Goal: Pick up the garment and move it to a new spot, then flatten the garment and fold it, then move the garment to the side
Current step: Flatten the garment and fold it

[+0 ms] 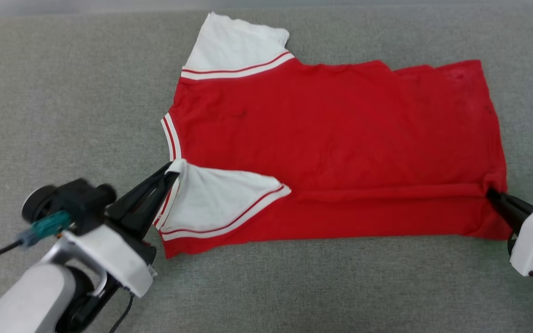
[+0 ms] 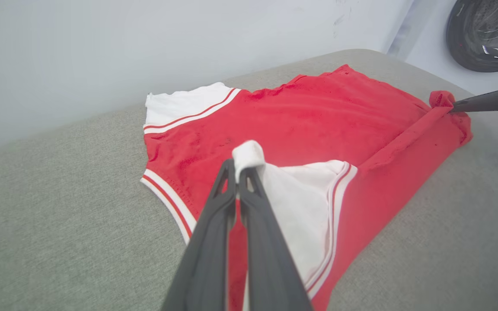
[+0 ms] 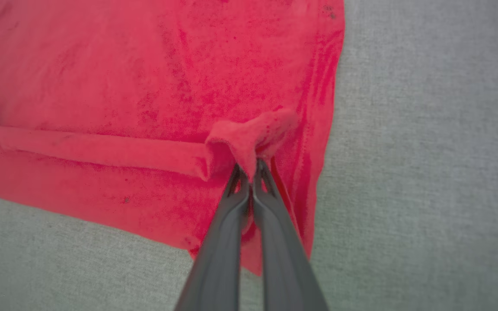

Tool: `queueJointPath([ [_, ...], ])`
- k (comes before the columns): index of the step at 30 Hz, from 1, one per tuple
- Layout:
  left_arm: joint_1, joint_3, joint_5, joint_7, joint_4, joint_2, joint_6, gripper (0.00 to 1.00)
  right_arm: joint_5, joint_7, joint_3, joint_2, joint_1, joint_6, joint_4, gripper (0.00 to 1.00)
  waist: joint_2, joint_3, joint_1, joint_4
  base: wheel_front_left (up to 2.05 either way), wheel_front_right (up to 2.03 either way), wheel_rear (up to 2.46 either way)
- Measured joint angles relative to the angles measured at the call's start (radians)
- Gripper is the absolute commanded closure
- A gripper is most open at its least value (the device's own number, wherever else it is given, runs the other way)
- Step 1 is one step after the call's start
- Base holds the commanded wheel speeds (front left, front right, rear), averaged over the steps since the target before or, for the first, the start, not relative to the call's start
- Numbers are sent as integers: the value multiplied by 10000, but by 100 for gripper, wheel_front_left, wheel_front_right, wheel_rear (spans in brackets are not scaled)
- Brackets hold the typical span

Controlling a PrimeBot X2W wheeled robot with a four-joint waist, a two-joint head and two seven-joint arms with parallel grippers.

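Note:
The garment (image 1: 331,134) is a red T-shirt with white sleeves, lying plain side up on the grey surface, collar to the left and hem to the right; no print shows. Its near edge is folded over onto the body, with the near white sleeve (image 1: 215,199) turned inward. My left gripper (image 1: 170,172) is shut on that sleeve's corner (image 2: 249,155). My right gripper (image 1: 491,192) is shut on a bunched pinch of red cloth (image 3: 249,140) at the hem's near corner. The far sleeve (image 1: 236,44) lies flat.
Grey fabric surface (image 1: 63,92) extends all around the shirt, with room on the left and in front. A pale wall (image 2: 102,43) stands behind it, and a dark round object (image 2: 486,34) sits beyond the surface's end.

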Motion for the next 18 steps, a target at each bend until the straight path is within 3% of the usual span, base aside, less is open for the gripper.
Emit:
queueJointPath([
  [10,-1670,-759,890,541,2650,-686,-121,100,-909,343,134,604,-1052,2,895,100,0,743,0,39,0,0,0],
  [11,-1731,-755,901,531,2830,-802,-40,95,-1022,351,173,614,-1136,2,959,87,0,760,0,42,0,0,0],
  [12,-1801,-754,913,527,3028,-920,61,50,-1200,249,178,623,-1219,4,1022,2,0,774,0,45,0,0,0],
  [13,-1885,-803,1020,527,3202,-1001,153,0,-1365,130,146,673,-1309,8,1126,0,0,781,0,50,0,0,0],
  [15,-2014,-861,1231,627,3674,-1133,481,0,-1509,12,107,800,-1430,6,1336,0,0,754,0,68,0,0,0],
  [18,-2053,-1009,1313,757,4186,-1325,593,0,-1565,-59,163,951,-1546,4,1567,0,0,651,0,83,0,0,0],
])
